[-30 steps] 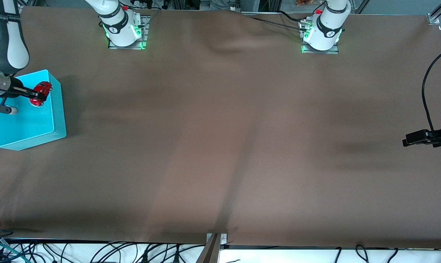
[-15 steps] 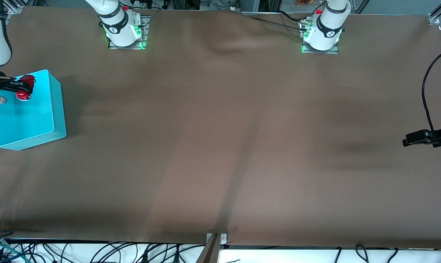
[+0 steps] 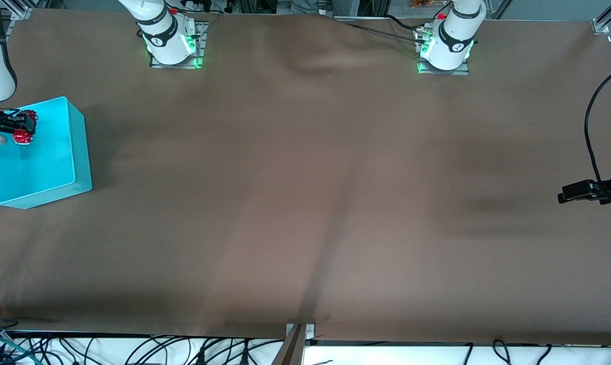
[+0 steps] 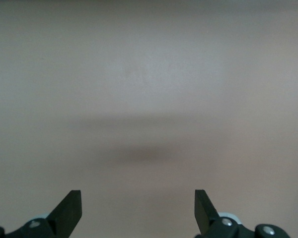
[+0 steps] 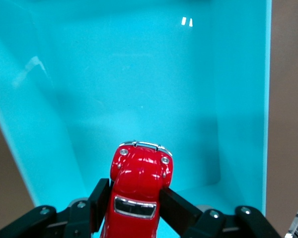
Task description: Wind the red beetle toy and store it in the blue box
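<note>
Right gripper (image 3: 19, 128) is over the blue box (image 3: 77, 152) at the right arm's end of the table, fingers clamped on the red beetle toy (image 3: 22, 136). In the right wrist view the toy (image 5: 139, 188) sits pinched across its flanks, nose pointing down into the box's bare cyan floor (image 5: 139, 89). It is held in the air, not yet resting on the bottom.

Handling judgement: toy looks small, light and rigid, with a glossy rounded shell likely to slip under a glancing pinch. The flat sides by the doors, where the fingers (image 5: 181, 210) already bear, look the surest hold; roof and bonnet curve away.

Appearance: bright glossy red body, domed Beetle shape, dark window, chrome bumper strip and two small round lamps at the nose.

Table (image 3: 305, 203) between the arms carries a brown cloth.

Left gripper (image 3: 574, 192) waits over the table's left-arm end, jaws spread wide and grasping nothing.
</note>
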